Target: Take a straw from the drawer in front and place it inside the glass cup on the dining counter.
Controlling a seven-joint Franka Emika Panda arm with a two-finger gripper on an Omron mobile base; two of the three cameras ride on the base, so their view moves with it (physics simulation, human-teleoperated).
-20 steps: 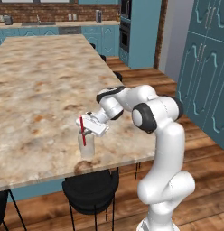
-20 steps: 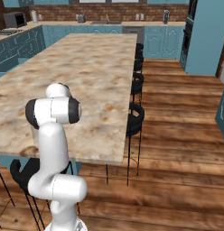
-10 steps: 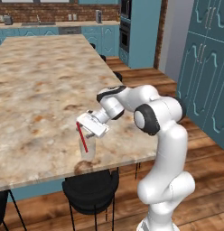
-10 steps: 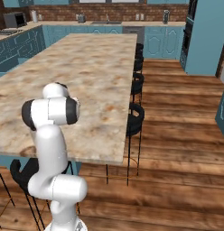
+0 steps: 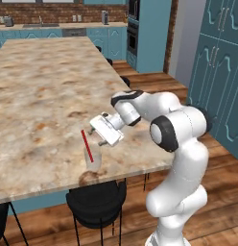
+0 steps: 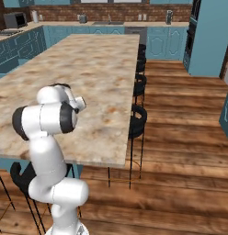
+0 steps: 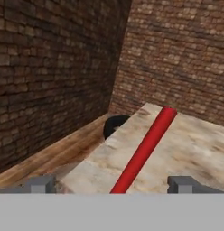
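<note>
Red straw (image 5: 87, 146), clear glass cup (image 5: 92, 162), beige brown-speckled dining counter (image 5: 44, 91).

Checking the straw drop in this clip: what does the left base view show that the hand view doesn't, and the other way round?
Left base view alone: the glass cup near the dining counter's front edge, the red straw leaning inside it, and the gripper beside the straw's top, not touching. Hand view alone: both fingertips wide apart either side of the straw, and brick walls behind. Both share: straw and counter.
</note>
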